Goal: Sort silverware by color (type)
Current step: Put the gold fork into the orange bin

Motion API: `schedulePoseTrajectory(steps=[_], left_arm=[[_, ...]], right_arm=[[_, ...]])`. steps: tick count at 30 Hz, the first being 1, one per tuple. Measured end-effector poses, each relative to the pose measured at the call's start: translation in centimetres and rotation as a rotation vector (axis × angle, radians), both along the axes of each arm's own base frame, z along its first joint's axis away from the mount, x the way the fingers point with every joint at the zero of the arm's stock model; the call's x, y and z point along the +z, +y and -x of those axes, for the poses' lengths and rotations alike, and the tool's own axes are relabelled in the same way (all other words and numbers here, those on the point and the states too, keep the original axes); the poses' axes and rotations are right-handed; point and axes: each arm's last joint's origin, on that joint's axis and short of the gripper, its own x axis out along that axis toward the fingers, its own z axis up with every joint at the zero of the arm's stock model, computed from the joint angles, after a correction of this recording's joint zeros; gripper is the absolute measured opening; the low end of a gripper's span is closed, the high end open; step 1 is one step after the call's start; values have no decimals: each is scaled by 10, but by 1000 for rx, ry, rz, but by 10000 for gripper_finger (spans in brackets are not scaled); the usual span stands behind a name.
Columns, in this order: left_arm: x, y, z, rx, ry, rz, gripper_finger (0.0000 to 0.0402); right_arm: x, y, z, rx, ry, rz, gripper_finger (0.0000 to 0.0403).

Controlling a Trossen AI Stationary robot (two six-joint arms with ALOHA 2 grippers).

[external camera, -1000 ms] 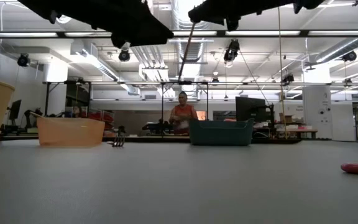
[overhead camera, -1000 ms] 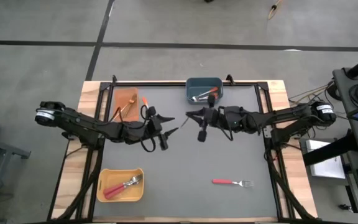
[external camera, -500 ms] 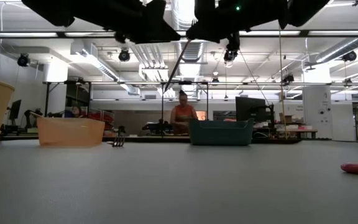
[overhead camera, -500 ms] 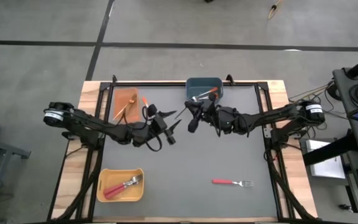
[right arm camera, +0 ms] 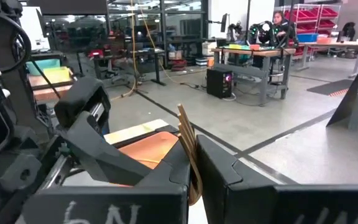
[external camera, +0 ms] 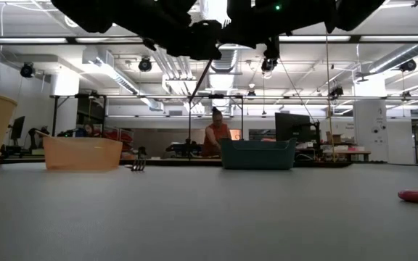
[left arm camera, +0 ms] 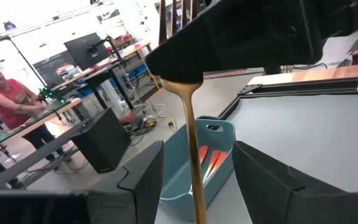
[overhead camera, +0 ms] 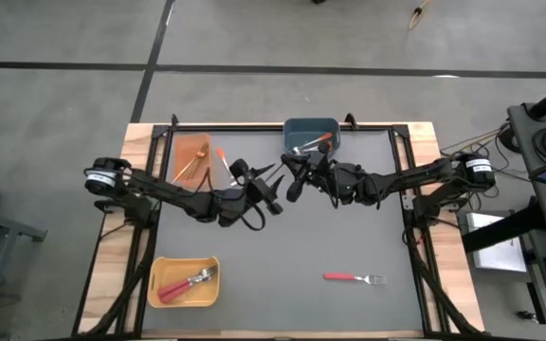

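Right gripper [overhead camera: 292,186] is clenched on a thin gold fork [left arm camera: 193,163], held in the air mid-table, and the left gripper [overhead camera: 275,196] stands spread around its free end, apparently for a handover. Just behind them, the blue-grey bin [overhead camera: 311,135] holds orange-handled forks. Further out, the yellow bin [overhead camera: 184,281] holds red-handled ones, and one red-handled fork [overhead camera: 354,278] remains on the mat.

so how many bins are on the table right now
3: a yellow bin at the near left corner, an orange bin at the far left, and a blue-grey bin at the far edge, centre.
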Motion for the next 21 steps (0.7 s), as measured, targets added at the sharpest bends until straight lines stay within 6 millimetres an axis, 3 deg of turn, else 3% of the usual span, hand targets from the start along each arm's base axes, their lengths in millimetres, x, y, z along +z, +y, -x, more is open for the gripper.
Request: schedulePoseTrajectory(steps=[8,18,21], left_arm=[[-4,5,-8,20,14,3,139],[-2,6,-6,61,-5,14,20],[-2,6,-6,63,-18,25,7]], right_arm=[[0,0,0,0,4,6,9],[0,0,0,-1,7,12,9],[0,0,0,-1,6,12,9]])
